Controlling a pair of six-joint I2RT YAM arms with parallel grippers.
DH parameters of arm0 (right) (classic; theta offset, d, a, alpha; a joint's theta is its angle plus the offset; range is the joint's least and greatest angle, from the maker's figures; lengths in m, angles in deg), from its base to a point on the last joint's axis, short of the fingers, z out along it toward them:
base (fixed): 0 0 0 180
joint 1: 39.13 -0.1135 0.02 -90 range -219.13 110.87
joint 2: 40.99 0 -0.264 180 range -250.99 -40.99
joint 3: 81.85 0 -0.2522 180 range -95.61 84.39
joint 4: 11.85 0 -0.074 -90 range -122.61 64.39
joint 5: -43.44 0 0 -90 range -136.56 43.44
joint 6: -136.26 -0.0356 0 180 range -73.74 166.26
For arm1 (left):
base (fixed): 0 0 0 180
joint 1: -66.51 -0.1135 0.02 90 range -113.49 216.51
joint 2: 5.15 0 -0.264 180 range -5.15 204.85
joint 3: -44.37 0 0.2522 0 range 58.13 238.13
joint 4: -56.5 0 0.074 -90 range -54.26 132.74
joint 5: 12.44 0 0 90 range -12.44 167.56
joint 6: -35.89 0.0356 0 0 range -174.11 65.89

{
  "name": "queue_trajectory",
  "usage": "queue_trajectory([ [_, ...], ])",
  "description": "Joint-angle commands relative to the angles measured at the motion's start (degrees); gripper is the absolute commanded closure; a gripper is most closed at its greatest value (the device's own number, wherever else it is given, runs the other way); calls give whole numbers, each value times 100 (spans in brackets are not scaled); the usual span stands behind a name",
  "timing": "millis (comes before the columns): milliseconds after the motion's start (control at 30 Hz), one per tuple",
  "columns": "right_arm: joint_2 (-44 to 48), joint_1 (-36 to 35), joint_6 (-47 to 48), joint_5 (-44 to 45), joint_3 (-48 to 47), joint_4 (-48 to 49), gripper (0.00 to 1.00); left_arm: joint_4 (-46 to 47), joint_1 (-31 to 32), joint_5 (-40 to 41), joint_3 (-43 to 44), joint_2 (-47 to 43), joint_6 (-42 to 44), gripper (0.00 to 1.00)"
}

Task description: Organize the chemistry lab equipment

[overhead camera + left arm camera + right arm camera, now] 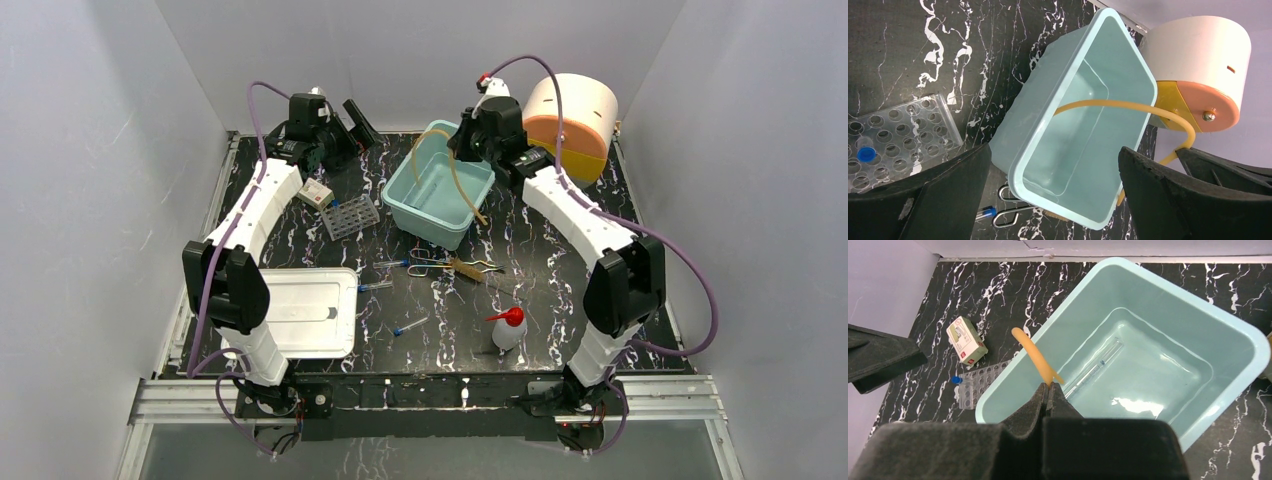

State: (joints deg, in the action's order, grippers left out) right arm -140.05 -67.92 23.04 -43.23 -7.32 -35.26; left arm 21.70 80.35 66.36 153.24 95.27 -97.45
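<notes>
Across the black marbled surface (560,290), a tidy-up of chemistry lab equipment appears to be at the hose step. The tan rubber tubing (455,178) looks bound for the teal bin (425,228). The next move calls for the right gripper (470,140) to sink lower over the bin and part its jaws, so the hose settles inside rather than trailing out.

From the left, a white tray (310,310) lies at 8 o'clock. A small box (314,193) and the grey tube rack (350,215), one small blue cap (866,154) seated in a well, sit at 10 o'clock. Above them the left gripper (350,125) hangs at 11 o'clock, jaws spread wide, holding nothing. Near the centre lie thin blue-capped tubes (390,264) and, beside them, metal tongs (428,262), all loose.

At 12 o'clock stands the bin, a thin clear tube (1095,370) on its floor. Over its far rim the right gripper is pinched fully closed on the tubing near its middle. One end arcs down into the bin, while the other hangs across the bin's mouth and reaches past the near rim.

A red-nozzled wash bottle (508,328) stands upright at 5 o'clock, well apart from either gripper. A white-and-orange drum (572,115) occupies 1 o'clock.
</notes>
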Motion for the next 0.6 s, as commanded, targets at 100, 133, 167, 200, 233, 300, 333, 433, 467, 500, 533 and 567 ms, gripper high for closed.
queue_trajectory([
  [100,-157,-168,-644,609,-768,92,100,-193,-65,27,10,-235,257,2],
  [133,-223,-184,-740,717,-864,7,100,-211,-73,29,-9,-260,275,2],
  [167,-287,-192,-851,812,-955,-88,100,-226,-75,30,-30,-285,293,2],
  [200,-392,-196,-988,896,-1059,-208,100,-229,-82,37,-54,-321,295,2],
  [233,-481,-199,-1093,951,-1195,-339,100,-238,-84,44,-82,-340,298,2],
  [300,-696,-205,-1335,1090,-1580,-761,100,-257,-92,52,-121,-392,308,2],
  [333,-787,-199,-1411,1132,-1747,-944,100,-268,-97,56,-143,-418,312,2],
  [433,-926,-229,-1500,1264,-1937,-1214,100,-297,-101,73,-209,-488,342,2],
  [467,-903,-231,-1515,1313,-1885,-1235,100,-308,-106,82,-228,-507,349,2],
  [500,-873,-236,-1518,1355,-1795,-1229,100,-327,-107,95,-242,-526,359,2],
  [533,-821,-248,-1512,1362,-1672,-1189,100,-329,-110,100,-251,-543,372,2],
  [567,-747,-247,-1491,1361,-1513,-1132,100,-331,-110,113,-262,-556,384,2],
])
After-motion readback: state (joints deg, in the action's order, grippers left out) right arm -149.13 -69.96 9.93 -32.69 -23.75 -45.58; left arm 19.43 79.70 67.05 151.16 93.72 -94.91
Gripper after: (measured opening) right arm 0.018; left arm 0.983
